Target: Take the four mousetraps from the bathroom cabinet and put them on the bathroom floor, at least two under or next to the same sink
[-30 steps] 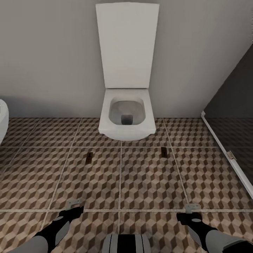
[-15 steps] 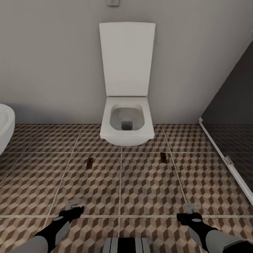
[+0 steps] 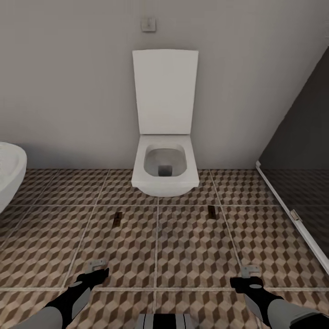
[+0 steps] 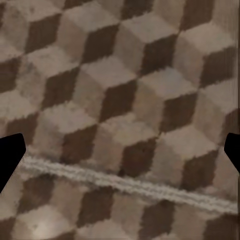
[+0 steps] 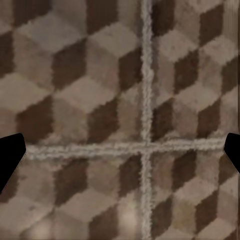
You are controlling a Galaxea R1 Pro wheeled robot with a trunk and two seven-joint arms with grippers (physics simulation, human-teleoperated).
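Two mousetraps lie flat on the bathroom floor (image 3: 192, 246) in front of the toilet: one mousetrap (image 3: 118, 218) to its left, the other mousetrap (image 3: 211, 211) to its right. My left gripper (image 3: 97, 266) hangs low over the tiles, well short of the left trap, open and empty. My right gripper (image 3: 250, 273) is likewise open and empty, short of the right trap. In the wrist views the left gripper (image 4: 120, 155) and the right gripper (image 5: 120, 152) have only patterned tile and grout lines between their spread fingertips. The cabinet and the bathroom sink are out of view.
A white toilet (image 3: 165, 171) with its lid up stands against the grey wall ahead. A rounded white fixture (image 3: 9, 176) juts in at the left edge. The dark shower (image 3: 301, 183) with its pale threshold runs along the right side.
The whole view has pulled back from the toilet, so the camera moved; a wall plate above the lid has come into sight. Both traps lie where they were and both grippers stay open.
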